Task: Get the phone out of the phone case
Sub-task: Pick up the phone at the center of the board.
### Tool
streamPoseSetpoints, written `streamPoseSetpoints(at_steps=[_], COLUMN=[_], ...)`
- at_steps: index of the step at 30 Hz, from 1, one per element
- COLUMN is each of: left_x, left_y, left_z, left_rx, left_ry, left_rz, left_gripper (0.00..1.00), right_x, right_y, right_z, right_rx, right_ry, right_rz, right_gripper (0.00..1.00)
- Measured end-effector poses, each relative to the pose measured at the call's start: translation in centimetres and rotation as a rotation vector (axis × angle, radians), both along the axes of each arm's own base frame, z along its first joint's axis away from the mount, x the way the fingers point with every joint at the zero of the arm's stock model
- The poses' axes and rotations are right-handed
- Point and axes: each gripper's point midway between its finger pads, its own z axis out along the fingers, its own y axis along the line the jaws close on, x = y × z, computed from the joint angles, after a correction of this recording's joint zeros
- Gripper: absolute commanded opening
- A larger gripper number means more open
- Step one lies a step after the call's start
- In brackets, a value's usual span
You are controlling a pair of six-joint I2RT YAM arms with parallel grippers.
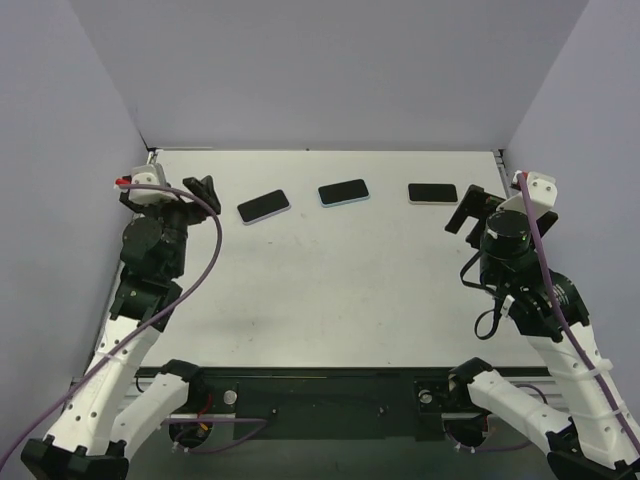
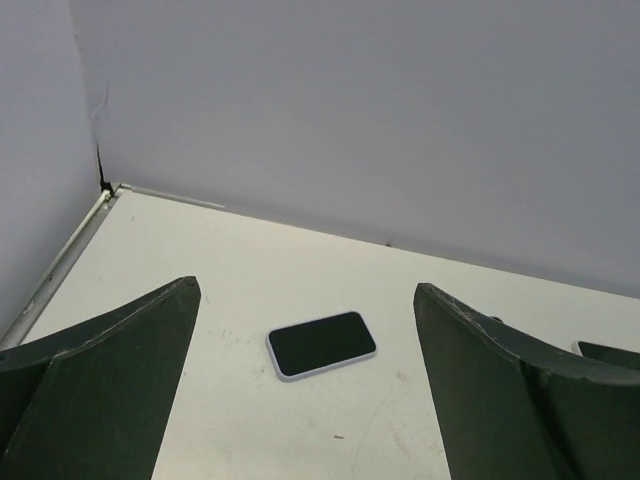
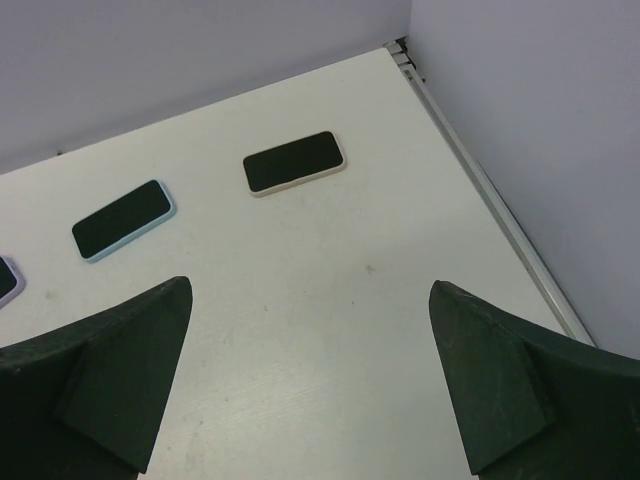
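Right pincer [image 3: 308, 292] wide open, nothing in it. Two dark fingers [image 3: 110, 380] low in view, white surface [image 3: 400, 200] showing between. Phone in cream case [image 3: 295, 162] lies flat, screen up, nearer right wall [image 3: 530, 100]. Phone in light blue case [image 3: 123, 220] lies to its left, apart. Third phone [image 3: 5, 280] cut off at left edge.

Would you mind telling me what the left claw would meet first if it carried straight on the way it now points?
Most likely the leftmost phone, lying straight ahead, though depth is hard to judge.
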Motion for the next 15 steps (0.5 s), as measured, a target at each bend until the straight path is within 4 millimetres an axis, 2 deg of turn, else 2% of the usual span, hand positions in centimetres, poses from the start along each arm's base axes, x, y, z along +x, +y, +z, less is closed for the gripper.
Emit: streamPoseSetpoints(at_steps=[4,10,12,14,15], left_x=[2.5,7.8,10.0,12.4,13.6], left_y=[-0.6,-1.3,-1.0,0.3,1.1], left_z=[-2.7,-8.4,-10.8,-13.9,-15.5], left_rx=[-0.008,-0.139,-0.236,-0.373,-0.447], left_ry=[0.094,0.295,0.365,0.439,0.469], left_rz=[-0.004,-0.049,-0.076,-0.085,-0.086], left_gripper=[1.00,1.00,0.88,0.70,0.66], right_x=[-0.1,0.1,0.1,0.1,0.0], right_y=[0.2,1.5,1.8,2.1,2.1], right_z=[-0.5,-2.5,-3.2,-3.6,-3.6], right_rx=[0.003,0.006,0.005,0.007,0.009], right_ry=[0.007,0.055,0.074,0.085,0.085], right_rz=[0.013,0.085,0.101,0.118,0.124], right_gripper=[1.00,1.00,1.00,1.00,1.00])
